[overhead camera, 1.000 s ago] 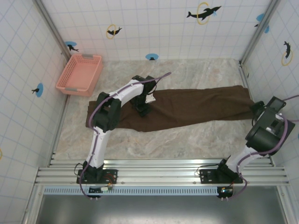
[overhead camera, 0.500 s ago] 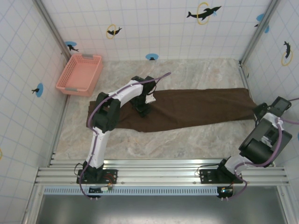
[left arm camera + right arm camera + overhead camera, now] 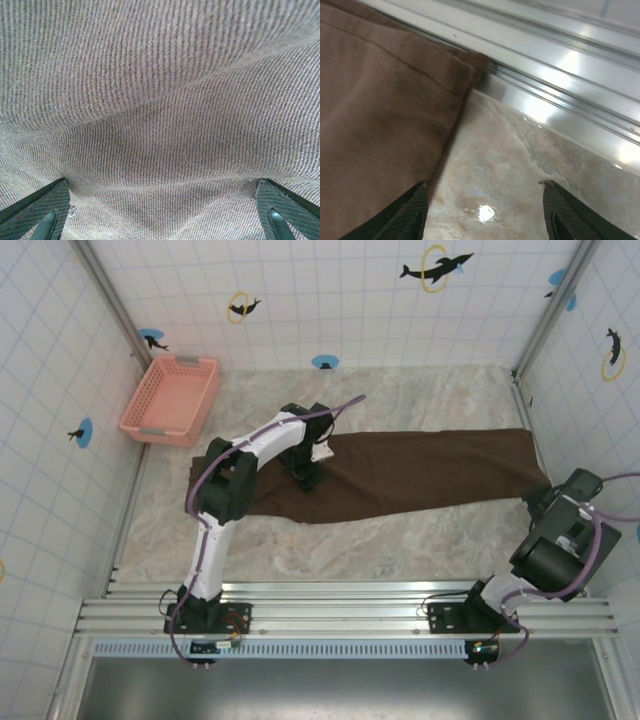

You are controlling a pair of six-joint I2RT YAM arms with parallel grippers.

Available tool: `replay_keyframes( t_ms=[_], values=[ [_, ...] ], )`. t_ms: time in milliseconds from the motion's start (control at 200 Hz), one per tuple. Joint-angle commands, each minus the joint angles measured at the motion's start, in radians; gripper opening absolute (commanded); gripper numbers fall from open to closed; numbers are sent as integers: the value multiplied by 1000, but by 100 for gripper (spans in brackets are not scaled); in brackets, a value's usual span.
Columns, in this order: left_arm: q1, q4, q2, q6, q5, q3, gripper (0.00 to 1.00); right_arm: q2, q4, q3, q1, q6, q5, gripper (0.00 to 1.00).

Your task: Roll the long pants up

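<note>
- One pair of long pants [image 3: 420,472]: dark brown, lying flat and stretched across the middle of the marble table [image 3: 330,545], from near the left arm to the right wall. No rolled portion is visible.
- The legs cannot be counted separately in the overhead view; the garment reads as a single long strip.
- Two arms, two grippers.
- Left gripper [image 3: 305,477]: positioned low over the left part of the pants, pointing down onto the cloth.
- Left wrist view: left gripper [image 3: 160,220] has two fingers [image 3: 37,215] in the bottom corners, spread wide. Ribbed brown fabric lies between them, with one fold ridge crossing the cloth above. Nothing is pinched.
- Right gripper [image 3: 540,502]: at the right end of the pants, beside the hem.
- Right wrist view: right gripper [image 3: 487,220] has two fingers [image 3: 405,215] set wide apart, with bare marble between them.
- The left-hand finger sits just at the hem edge of the pants [image 3: 380,110]. Whether it touches the cloth cannot be determined.
- One hem corner lies against the metal rail [image 3: 560,90] at the wall base.
- One pink basket [image 3: 172,400]: far-left corner of the table, close beside the left end of the pants.
</note>
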Motion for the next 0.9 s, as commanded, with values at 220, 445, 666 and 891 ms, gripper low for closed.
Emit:
replay_keyframes(
  t_ms=[220, 445, 666, 891],
  values=[
    [-8, 15, -6, -15, 44, -29, 97, 112, 95, 10, -7, 51, -7, 64],
    [-8, -3, 14, -4, 32, -7, 98, 235, 116, 80, -7, 78, 3, 63],
    [-8, -17, 27, 4, 18, 4, 97, 364, 170, 147, 19, 121, -24, 59],
    [-8, -23, 31, -4, 17, 11, 97, 371, 311, 122, 55, 185, -41, 29]
  ],
)
